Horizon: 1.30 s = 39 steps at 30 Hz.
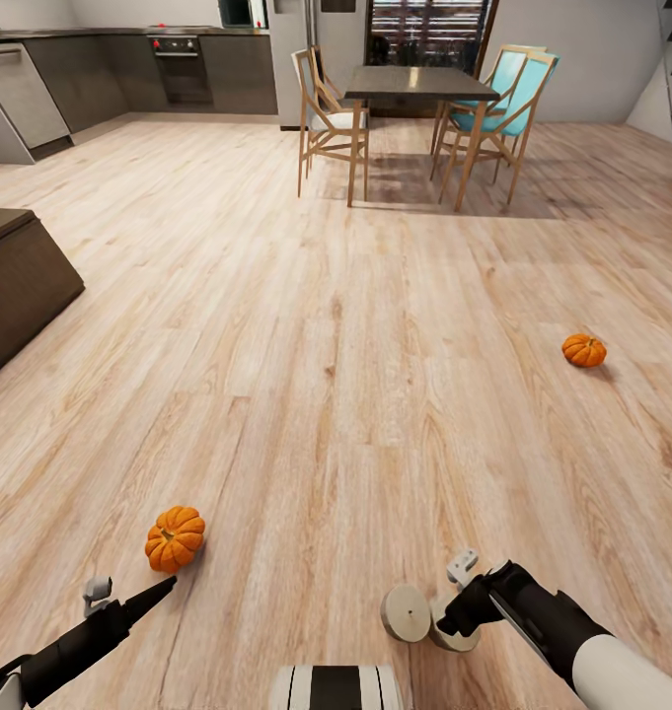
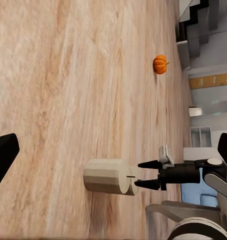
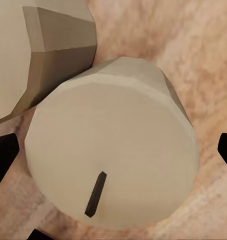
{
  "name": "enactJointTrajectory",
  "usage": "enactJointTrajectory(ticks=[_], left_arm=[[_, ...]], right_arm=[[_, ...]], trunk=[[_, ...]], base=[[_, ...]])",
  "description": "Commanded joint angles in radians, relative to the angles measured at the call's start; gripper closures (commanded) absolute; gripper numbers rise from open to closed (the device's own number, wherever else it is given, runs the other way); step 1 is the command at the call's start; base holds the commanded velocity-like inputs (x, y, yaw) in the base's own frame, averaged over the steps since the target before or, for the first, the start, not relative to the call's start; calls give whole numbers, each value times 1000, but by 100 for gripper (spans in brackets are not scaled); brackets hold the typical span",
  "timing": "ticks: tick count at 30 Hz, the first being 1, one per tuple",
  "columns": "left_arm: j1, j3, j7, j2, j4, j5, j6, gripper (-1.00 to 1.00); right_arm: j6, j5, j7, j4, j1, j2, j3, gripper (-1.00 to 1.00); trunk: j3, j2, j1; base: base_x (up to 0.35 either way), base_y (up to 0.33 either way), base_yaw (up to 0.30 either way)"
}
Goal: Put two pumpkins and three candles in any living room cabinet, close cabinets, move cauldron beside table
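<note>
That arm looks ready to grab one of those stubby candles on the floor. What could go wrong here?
The right gripper hangs open over one candle, and a second candle sits pressed against it. Closing could well knock the neighbour over or send it rolling. The candle is wide next to the finger tips, so the grip might slip. A pumpkin lies close to the left gripper; a careless swing there could nudge it away.

Head view high, down over floor (image 1: 336, 325); right wrist close above candle (image 3: 113, 160); left wrist shares it.
</note>
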<state>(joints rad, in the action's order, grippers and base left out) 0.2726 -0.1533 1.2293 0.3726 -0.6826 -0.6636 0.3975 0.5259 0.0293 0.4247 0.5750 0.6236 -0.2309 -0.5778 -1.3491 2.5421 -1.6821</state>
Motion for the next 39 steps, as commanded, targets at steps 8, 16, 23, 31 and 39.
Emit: enactJointTrajectory(ticks=[8,16,23,31,39], left_arm=[[0,0,2,0,0,-4,11,-100],[0,0,2,0,0,-4,11,-100],[0,0,2,0,0,-4,11,-100],[0,0,2,0,0,-4,11,-100],[0,0,2,0,0,-4,11,-100]], right_arm=[[5,3,0,1,1,-1,-7,-100],[5,3,0,-1,1,-1,-7,-100],[4,3,0,-2,1,-1,-8,-100],[3,3,0,-3,1,-1,-8,-100],[4,3,0,-3,1,-1,-7,-100]], trunk=[[-5,1,0],[-24,2,-2],[-32,2,-3],[-40,3,-4],[-40,3,-4]], base=[[0,0,0],[0,0,0],[0,0,0],[0,0,0],[0,0,0]])
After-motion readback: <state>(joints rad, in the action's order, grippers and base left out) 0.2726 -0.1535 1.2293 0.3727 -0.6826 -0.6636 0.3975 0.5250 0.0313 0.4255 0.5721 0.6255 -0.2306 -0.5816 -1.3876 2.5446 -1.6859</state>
